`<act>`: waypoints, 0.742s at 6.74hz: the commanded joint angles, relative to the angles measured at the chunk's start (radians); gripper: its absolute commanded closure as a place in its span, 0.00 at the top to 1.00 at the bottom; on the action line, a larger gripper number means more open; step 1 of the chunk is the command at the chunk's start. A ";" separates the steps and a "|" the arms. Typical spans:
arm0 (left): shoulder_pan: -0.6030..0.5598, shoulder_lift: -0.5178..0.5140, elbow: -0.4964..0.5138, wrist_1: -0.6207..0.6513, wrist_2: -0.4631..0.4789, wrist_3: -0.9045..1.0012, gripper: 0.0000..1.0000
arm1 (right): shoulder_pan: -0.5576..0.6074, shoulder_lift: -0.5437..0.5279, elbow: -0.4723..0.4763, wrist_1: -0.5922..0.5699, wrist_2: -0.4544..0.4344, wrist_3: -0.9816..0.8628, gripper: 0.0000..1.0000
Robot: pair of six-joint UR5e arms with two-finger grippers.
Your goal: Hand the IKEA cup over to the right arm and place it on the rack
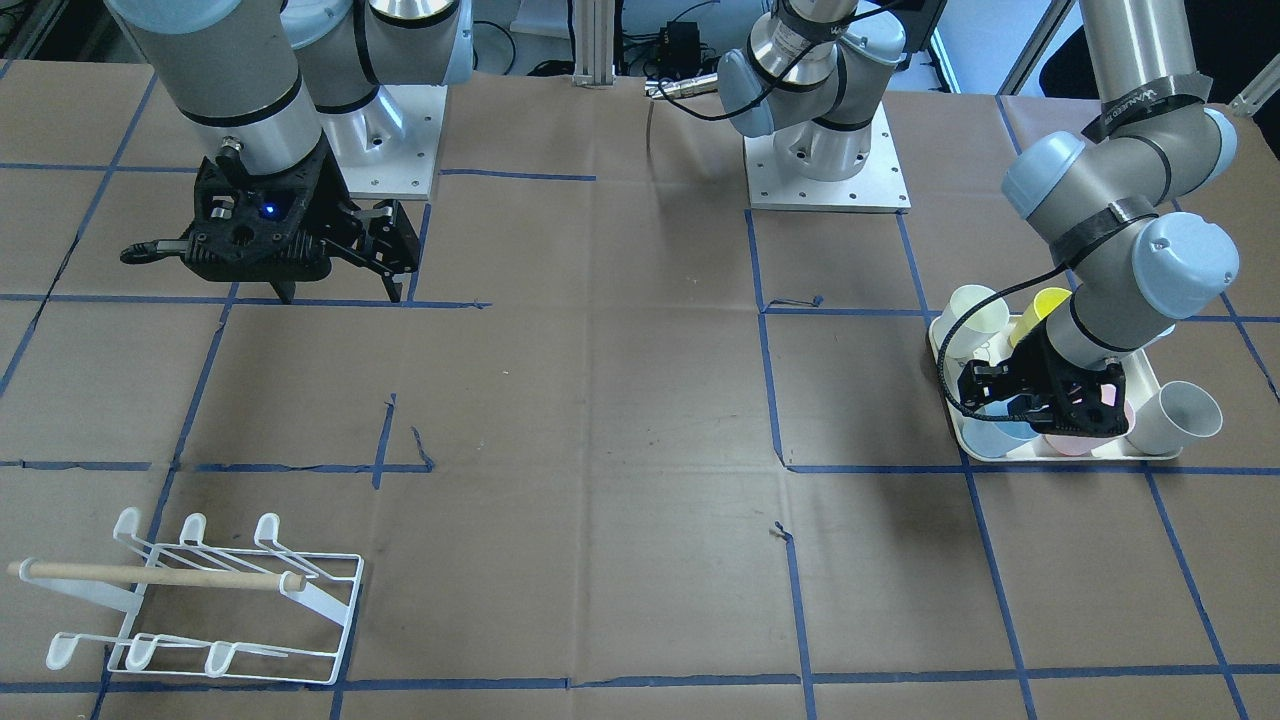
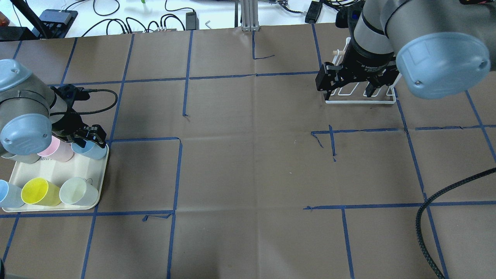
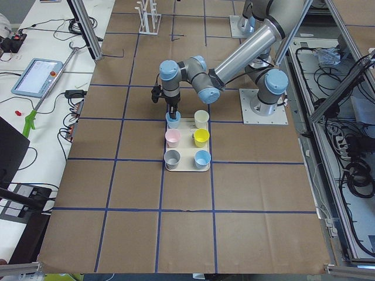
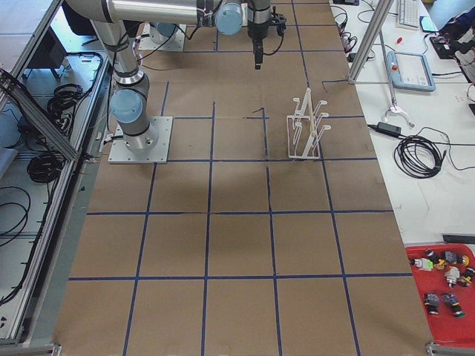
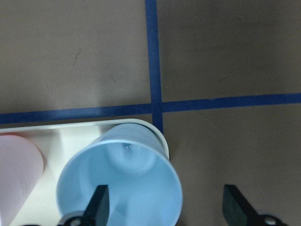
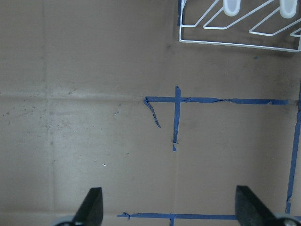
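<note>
My left gripper is open and low over the cream tray. One finger is inside a light blue cup and the other is outside its wall. The same cup stands upright at the tray's far right corner, under my left gripper. My right gripper is open and empty, and hovers above the table beside the white wire rack. The rack holds no cups. The right wrist view shows the rack's edge and bare paper between the right gripper's fingers.
The tray also holds a pink cup, a yellow cup, a pale cup, another blue cup and a grey cup. Brown paper with blue tape lines covers the table. A braided cable crosses the near right.
</note>
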 commanded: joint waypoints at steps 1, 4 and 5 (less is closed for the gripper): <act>0.002 -0.001 0.003 -0.001 0.002 0.002 0.00 | 0.000 0.000 0.000 0.000 0.000 -0.001 1.00; -0.001 0.040 0.060 -0.023 0.003 -0.001 0.00 | 0.000 0.000 0.000 0.000 0.000 -0.001 1.00; -0.006 0.059 0.110 -0.076 0.002 -0.007 0.00 | 0.000 0.000 -0.002 0.000 0.000 -0.001 1.00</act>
